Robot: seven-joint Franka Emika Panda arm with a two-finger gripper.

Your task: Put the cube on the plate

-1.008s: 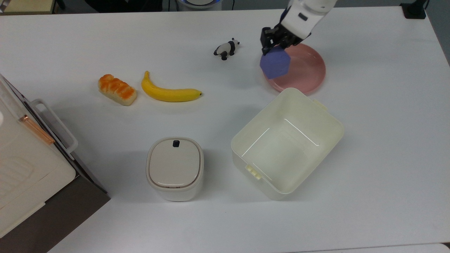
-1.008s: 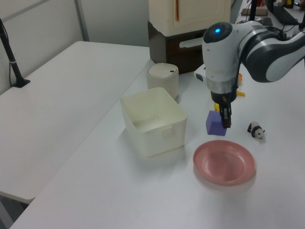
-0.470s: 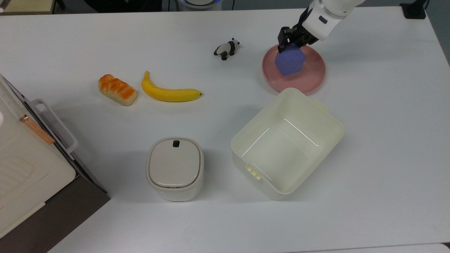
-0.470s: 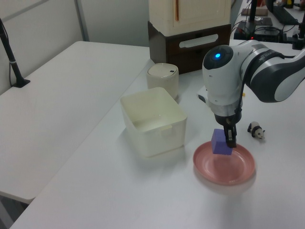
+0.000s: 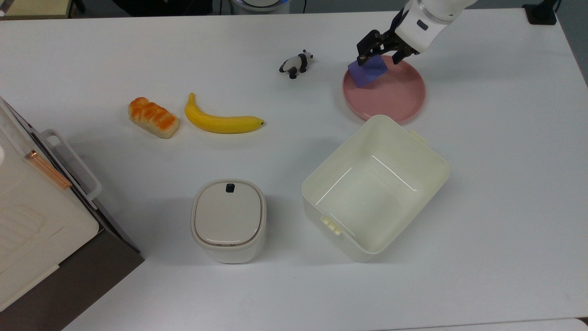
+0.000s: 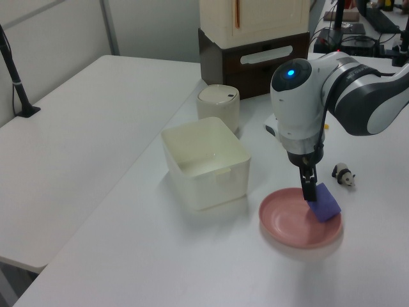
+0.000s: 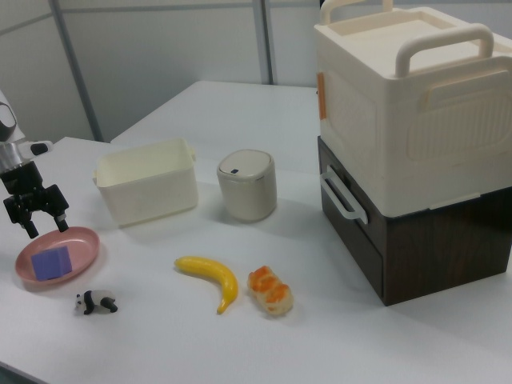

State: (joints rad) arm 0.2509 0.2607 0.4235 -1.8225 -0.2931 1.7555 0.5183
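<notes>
The purple-blue cube (image 5: 366, 72) lies on the pink plate (image 5: 397, 97), near the rim on the top view's left, and looks slightly tilted. My gripper (image 5: 380, 55) hovers just above it, open, with its fingers spread to either side and holding nothing. In the left view the cube (image 6: 325, 203) rests on the right part of the plate (image 6: 286, 221), with one finger (image 6: 309, 189) close beside it. The right view shows the cube (image 7: 51, 262) inside the plate (image 7: 85, 241), below the open gripper (image 7: 46, 227).
A cream rectangular tub (image 5: 321, 177) stands right next to the plate. A toy panda (image 5: 296, 63) is just off the plate on the top view's left, then a banana (image 5: 222, 122) and a bread roll (image 5: 153, 117). A lidded bin (image 5: 228, 219) and stacked storage boxes (image 5: 32, 207) stand farther off.
The gripper carried the cube over the plate, then opened and let it go. The cube dropped onto the plate and settled toward the panda side.
</notes>
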